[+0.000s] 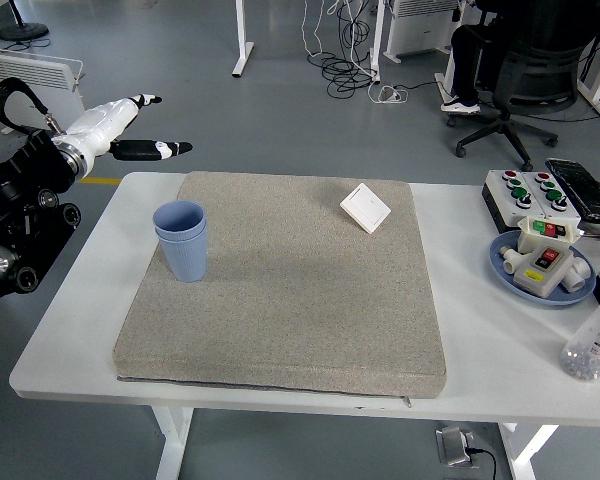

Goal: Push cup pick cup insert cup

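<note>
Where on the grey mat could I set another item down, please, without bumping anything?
The grey mat is bare across its middle and whole near half, between the nested blue cups at left and the white switch plate at the far right. The table's right end is crowded: button box, blue plate, bottle.

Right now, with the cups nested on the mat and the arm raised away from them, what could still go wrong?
1. The nested blue cups stand near the left edge of the grey mat; the upper cup's rim sits only slightly above the lower one's, so it may be wedged and hard to separate later.
2. The left robot hand hovers open above and behind the cups; a low return path could knock them over.
</note>
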Controlling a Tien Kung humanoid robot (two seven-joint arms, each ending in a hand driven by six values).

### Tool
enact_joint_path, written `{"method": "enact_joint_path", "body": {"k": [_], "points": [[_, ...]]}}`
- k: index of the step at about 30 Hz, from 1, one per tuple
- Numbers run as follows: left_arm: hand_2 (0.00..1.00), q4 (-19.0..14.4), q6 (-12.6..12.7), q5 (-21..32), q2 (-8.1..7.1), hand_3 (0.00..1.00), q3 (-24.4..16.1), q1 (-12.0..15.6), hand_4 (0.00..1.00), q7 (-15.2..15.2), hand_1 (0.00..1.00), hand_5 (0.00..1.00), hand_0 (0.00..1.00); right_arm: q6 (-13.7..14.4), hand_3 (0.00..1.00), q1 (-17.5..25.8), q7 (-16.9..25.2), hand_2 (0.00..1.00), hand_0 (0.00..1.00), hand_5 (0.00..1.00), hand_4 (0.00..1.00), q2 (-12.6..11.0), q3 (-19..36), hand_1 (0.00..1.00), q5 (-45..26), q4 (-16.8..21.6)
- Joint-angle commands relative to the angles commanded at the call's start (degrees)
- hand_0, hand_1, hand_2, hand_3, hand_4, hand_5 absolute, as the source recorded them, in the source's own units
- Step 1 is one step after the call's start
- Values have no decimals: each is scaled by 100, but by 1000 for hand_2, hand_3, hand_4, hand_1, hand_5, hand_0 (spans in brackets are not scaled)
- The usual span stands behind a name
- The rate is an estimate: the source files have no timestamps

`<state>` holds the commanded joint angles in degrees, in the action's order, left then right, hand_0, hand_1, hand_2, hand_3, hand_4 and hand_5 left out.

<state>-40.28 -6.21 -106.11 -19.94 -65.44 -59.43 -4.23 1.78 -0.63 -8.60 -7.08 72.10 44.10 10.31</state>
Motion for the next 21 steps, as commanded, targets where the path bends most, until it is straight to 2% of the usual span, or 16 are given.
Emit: {"method": "enact_joint_path", "body": {"k": [2,4,5,6,8,11,15,18,21], "points": [[864,-332,154,484,-68,783,-168,180,621,-141,785,998,751,-2,561,-11,2,675,758,491,84,3,25,638,10,0],[864,-615,233,968,-101,783,-297,327,621,-153,785,998,751,-2,561,-15,1,675,758,491,84,6,47,638,27,0],[951,-743,262,1192,-112,865,-360,404,640,-145,868,998,831,-2,561,-16,0,672,758,492,84,7,56,638,35,0],[951,-947,95,1452,-121,865,-543,585,640,-39,868,998,831,-1,561,-26,-5,672,758,492,84,6,79,638,60,0],[951,-1266,-67,1937,-130,865,-781,848,640,93,868,998,831,0,561,-37,-3,672,758,492,84,8,94,638,55,0],[962,-1742,-105,2644,-116,868,-1077,1295,644,285,882,998,844,-5,561,-51,2,672,758,492,84,13,116,638,50,0],[962,-2270,-8,3612,-3,868,-1444,1938,644,346,882,998,844,-11,561,-71,1,672,758,492,84,14,149,638,82,0],[958,-2631,-18,4357,267,866,-1919,2510,636,505,879,998,844,-16,562,-86,15,673,758,494,84,34,185,637,46,0],[958,-2838,-21,5034,412,866,-2178,2843,636,617,879,998,844,-22,562,-96,18,673,758,494,84,41,200,637,53,0]]}}
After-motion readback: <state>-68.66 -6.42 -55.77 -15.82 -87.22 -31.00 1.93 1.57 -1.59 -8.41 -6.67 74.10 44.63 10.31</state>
